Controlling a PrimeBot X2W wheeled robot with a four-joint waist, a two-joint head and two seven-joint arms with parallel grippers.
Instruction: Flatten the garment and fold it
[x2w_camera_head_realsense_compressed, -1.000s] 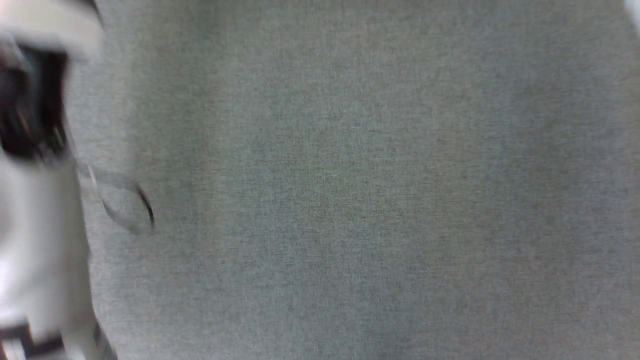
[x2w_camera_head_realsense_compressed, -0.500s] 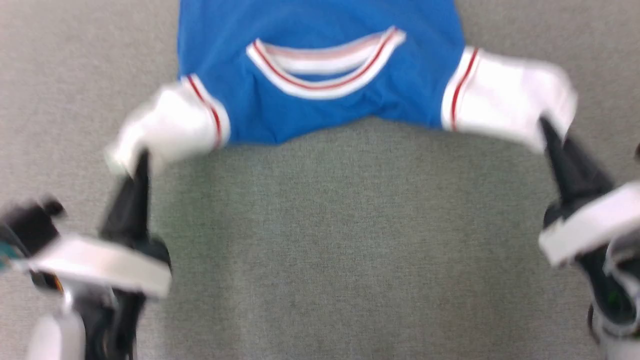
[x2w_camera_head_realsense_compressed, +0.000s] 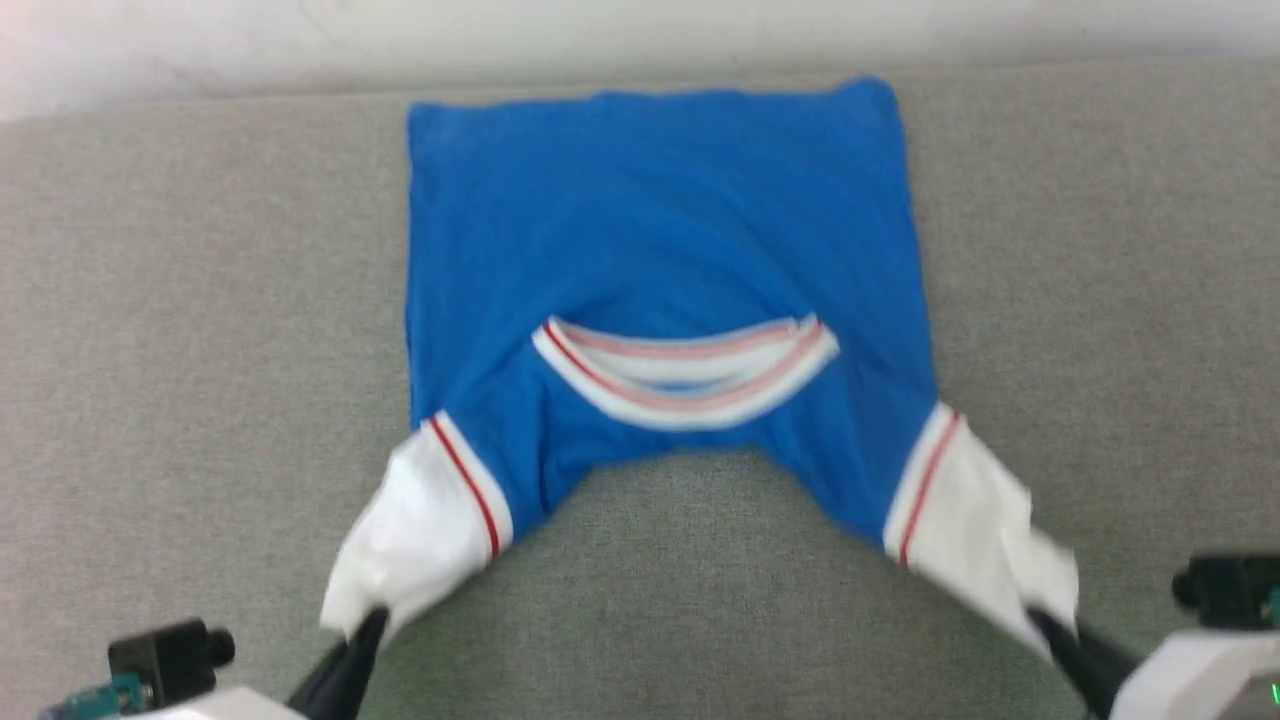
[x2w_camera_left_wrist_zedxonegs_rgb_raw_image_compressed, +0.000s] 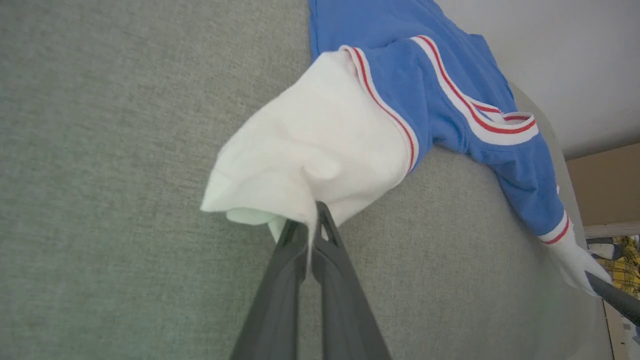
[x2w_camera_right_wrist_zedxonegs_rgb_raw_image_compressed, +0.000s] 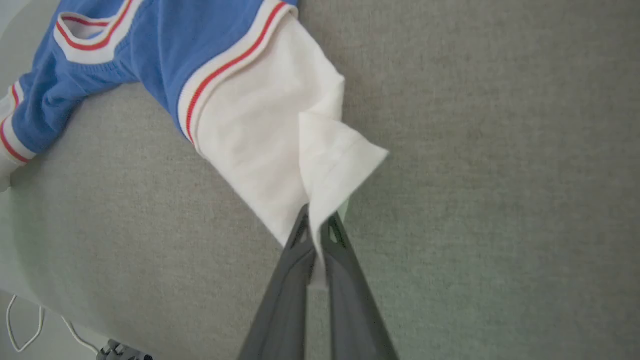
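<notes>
The royal-blue garment (x2w_camera_head_realsense_compressed: 660, 230) lies on the grey cloth surface with its striped collar (x2w_camera_head_realsense_compressed: 688, 372) toward me; no lettering or number shows. Both white sleeve ends are stretched out toward the near corners. My left gripper (x2w_camera_head_realsense_compressed: 368, 622) is shut on the left white sleeve end (x2w_camera_head_realsense_compressed: 420, 540), and the left wrist view has the fingers (x2w_camera_left_wrist_zedxonegs_rgb_raw_image_compressed: 300, 250) pinching that cloth (x2w_camera_left_wrist_zedxonegs_rgb_raw_image_compressed: 310, 155). My right gripper (x2w_camera_head_realsense_compressed: 1040, 622) is shut on the right white sleeve end (x2w_camera_head_realsense_compressed: 975, 530); in the right wrist view the cloth (x2w_camera_right_wrist_zedxonegs_rgb_raw_image_compressed: 280, 145) runs between its fingers (x2w_camera_right_wrist_zedxonegs_rgb_raw_image_compressed: 336, 250).
The grey cloth surface (x2w_camera_head_realsense_compressed: 180, 330) spreads wide on both sides of the garment. A pale wall (x2w_camera_head_realsense_compressed: 640, 35) runs behind its far edge. Beyond the surface's edge lie a white cable (x2w_camera_right_wrist_zedxonegs_rgb_raw_image_compressed: 20, 327) on the floor and some yellow checked cloth (x2w_camera_left_wrist_zedxonegs_rgb_raw_image_compressed: 622, 262).
The head camera has swung, from bare grey cloth to the whole garment. Both grippers keep hold of the sleeve ends, and the sleeves now hang lower in that view.
</notes>
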